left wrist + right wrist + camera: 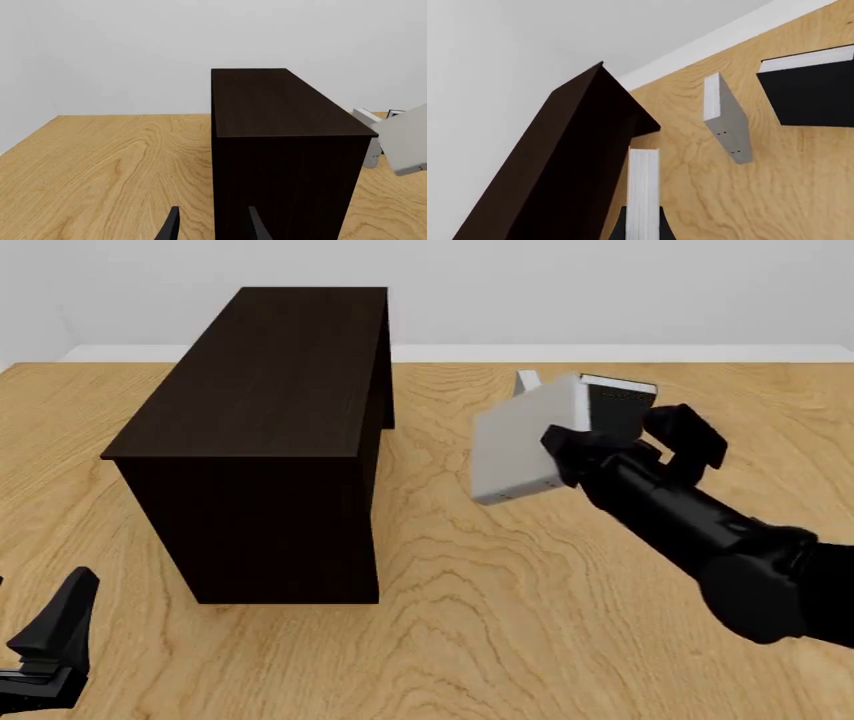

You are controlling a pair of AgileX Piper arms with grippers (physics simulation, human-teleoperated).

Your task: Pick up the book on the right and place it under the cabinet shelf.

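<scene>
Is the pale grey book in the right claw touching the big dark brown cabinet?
Apart. In the front view, bare wooden table shows between the book, held in the right gripper, and the cabinet.

The tall, near-black wooden cabinet (pixel 267 430) looks matt and faintly grained. The pale oak-grain table (pixel 534 640) looks smooth. The light grey hardcover book (pixel 523 445) looks plain matt.

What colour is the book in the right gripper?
Light grey cover, white page edges. The book shows best in the front view, clamped in the right gripper.

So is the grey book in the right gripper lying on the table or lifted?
Lifted: the book hangs in the right gripper, above the table.
</scene>
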